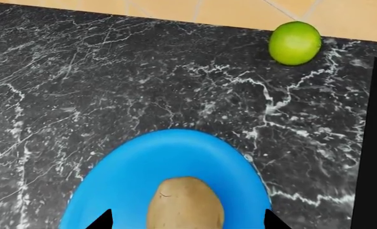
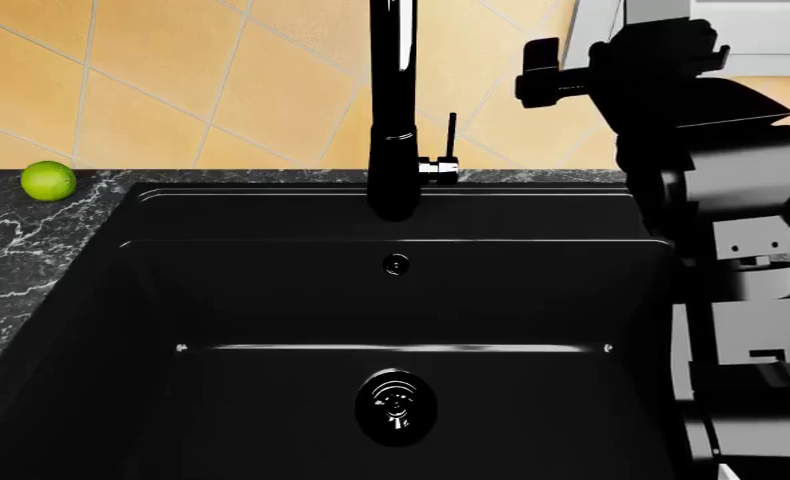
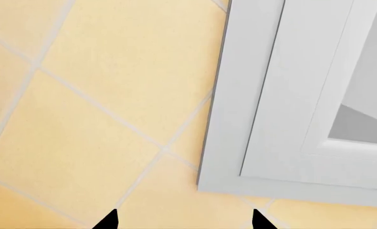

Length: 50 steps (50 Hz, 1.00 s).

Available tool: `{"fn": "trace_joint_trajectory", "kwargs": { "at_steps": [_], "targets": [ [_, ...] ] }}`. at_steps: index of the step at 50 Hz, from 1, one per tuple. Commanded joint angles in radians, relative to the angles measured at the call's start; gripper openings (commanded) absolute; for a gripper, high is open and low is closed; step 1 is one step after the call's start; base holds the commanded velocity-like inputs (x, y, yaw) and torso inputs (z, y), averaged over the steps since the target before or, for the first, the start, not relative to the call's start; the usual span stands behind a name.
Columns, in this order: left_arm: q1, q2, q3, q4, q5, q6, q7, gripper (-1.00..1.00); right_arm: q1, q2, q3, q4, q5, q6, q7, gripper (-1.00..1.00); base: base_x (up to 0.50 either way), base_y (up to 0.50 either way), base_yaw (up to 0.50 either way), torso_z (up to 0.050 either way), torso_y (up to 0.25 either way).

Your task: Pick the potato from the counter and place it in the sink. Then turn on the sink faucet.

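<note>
Two dark fingertips of the left end effector (image 1: 186, 220) show at the edge of the left wrist view, spread wide on either side of the potato (image 1: 184, 204) and not touching it: released. The potato is a small oval, tan-brown with smooth matte skin and a faint dark line on one side. It lies in a bright blue bowl (image 1: 144, 164), the only thing in that bowl. The bowl stands on the dark marble-patterned table (image 1: 112, 86), which has white veins. A round green lime (image 1: 295, 43) sits well apart from the bowl, near the yellow tiled wall (image 1: 175, 7).

Only the left wrist view shows the potato. The head view shows just a sliver of blue at its left edge, the lime again, and the sink (image 2: 368, 300), a large glossy black basin with a round drain (image 2: 395, 405) and a small overflow hole (image 2: 395, 264). No object is seen in the basin. The sink faucet (image 2: 392, 110) rises glossy black behind it, its thin lever (image 2: 450, 135) upright.

The right end effector (image 3: 184, 220) shows two tips set apart with nothing between them, facing tiled wall and a white frame (image 3: 271, 95). The right arm (image 2: 715, 200) fills the head view's right side.
</note>
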<state>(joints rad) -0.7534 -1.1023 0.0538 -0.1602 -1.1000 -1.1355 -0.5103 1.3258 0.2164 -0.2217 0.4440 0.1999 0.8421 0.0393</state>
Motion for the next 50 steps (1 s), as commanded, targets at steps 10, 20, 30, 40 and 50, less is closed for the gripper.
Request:
{"fn": "trace_joint_trajectory", "kwargs": {
  "at_steps": [10,20,30,40,50],
  "targets": [
    [-0.016,0.024,0.029,-0.054,0.040,0.039,0.027,1.00,0.000,0.001,-0.007,0.010,0.006,-0.009,0.001,1.00,0.00,0.00,0.00,0.000,0.000],
    [0.003,0.029,0.024,-0.052,0.038,0.050,0.028,1.00,-0.008,0.002,-0.003,0.006,0.011,-0.012,0.006,1.00,0.00,0.00,0.00,0.000,0.000],
    [0.012,0.031,0.026,-0.066,0.045,0.060,0.032,1.00,-0.010,0.003,-0.008,0.014,0.013,-0.019,0.005,1.00,0.00,0.00,0.00,0.000,0.000],
    [0.013,0.038,0.033,-0.093,0.058,0.074,0.042,1.00,-0.012,0.003,-0.010,0.013,0.016,-0.019,0.008,1.00,0.00,0.00,0.00,0.000,0.000],
    [-0.021,0.046,0.038,-0.114,0.069,0.086,0.053,1.00,-0.016,0.007,-0.012,0.007,0.020,-0.017,0.008,1.00,0.00,0.00,0.00,0.000,0.000]
  ]
}}
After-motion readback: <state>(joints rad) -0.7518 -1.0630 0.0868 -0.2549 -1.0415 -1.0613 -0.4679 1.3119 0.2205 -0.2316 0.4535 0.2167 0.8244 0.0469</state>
